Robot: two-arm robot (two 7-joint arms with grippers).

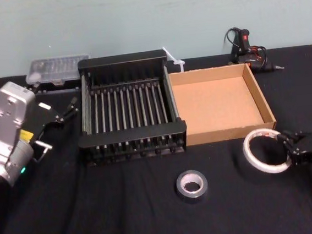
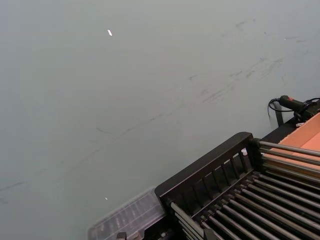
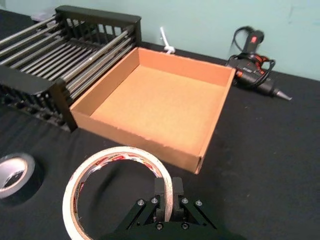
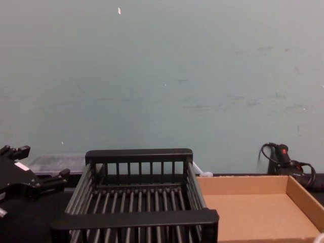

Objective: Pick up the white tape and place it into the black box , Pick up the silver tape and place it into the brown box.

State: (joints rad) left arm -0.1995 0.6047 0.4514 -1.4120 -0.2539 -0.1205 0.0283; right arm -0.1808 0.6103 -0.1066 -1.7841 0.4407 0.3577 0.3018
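Black cloth covers our bench (image 1: 127,225) under a pale green wall. Our right gripper (image 1: 284,142) pinches the white tape (image 1: 249,155) in its jaws by the thin band, ring tilted up, just before the brown box (image 1: 229,131). Its goal, the black box (image 1: 130,135), lies leftward; we judge the silver tape (image 1: 199,193), flat between, could obstruct a low path. Our left gripper (image 1: 69,110), jaws spread, waits beside the black box.
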